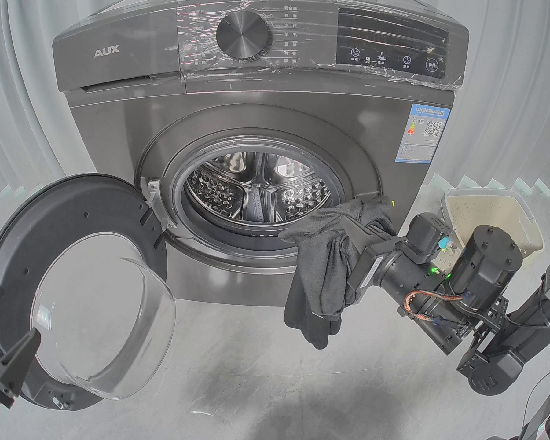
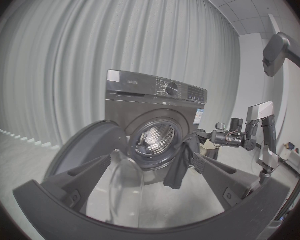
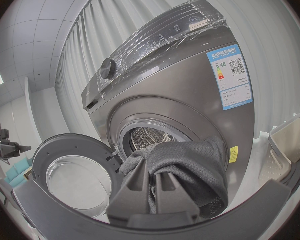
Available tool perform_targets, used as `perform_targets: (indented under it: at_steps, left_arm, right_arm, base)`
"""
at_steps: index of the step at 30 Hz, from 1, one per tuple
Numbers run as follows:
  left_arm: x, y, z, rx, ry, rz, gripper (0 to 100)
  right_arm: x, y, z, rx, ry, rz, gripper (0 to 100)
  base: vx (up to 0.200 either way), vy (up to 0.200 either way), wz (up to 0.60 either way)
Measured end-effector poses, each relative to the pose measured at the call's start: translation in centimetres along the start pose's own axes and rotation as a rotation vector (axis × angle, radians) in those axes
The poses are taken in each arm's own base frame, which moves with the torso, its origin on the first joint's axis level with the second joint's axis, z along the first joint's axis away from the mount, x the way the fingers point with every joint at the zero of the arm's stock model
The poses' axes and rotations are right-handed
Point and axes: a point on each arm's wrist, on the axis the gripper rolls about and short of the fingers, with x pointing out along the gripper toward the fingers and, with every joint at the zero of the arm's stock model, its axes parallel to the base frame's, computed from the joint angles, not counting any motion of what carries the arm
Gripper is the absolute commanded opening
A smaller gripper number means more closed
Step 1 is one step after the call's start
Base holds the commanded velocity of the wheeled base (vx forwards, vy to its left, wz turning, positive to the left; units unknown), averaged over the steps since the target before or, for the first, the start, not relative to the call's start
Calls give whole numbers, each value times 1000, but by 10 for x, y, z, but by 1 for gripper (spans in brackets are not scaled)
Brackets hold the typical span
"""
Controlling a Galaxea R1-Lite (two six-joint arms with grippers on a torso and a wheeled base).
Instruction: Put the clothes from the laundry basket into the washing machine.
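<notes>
Head view: the right gripper (image 1: 362, 230) pinches a dark garment (image 1: 321, 264) at the lower rim of the washer's (image 1: 256, 111) drum mouth, and the cloth hangs down the front. The basket (image 1: 501, 206) stands beside the washer, on the right.
Left wrist view: the left gripper (image 2: 150, 159) has its fingers spread wide, holding nothing, near the open door (image 2: 90, 140).
Right wrist view: the fingers are clamped on the garment.

The head view looks forward and down at the washing machine (image 1: 116, 129) from close before its front. The left wrist view faces it from farther back, beyond its open door (image 2: 86, 144). The right wrist view looks up from close beside its front. All three share the drum mouth (image 1: 256, 190) and the dark garment (image 1: 324, 264).
</notes>
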Motion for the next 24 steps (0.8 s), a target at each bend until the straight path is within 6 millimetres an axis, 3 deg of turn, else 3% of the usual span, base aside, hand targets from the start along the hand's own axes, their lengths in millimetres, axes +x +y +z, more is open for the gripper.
perform_targets:
  at_steps: [9, 19, 24]
  left_arm:
    - [85, 5, 11, -8, 121, -205, 100]
    - [168, -25, -9, -24, 199, -344, 100]
    - [195, -35, -23, -28, 236, -358, 100]
  right_arm:
    - [15, 6, -1, 3, -12, 13, 0]
    - [44, 20, 12, 53, -15, 31, 0]
    - [57, 27, 16, 74, -24, 41, 0]
  base:
    - [0, 0, 0]
    - [0, 0, 0]
    - [0, 0, 0]
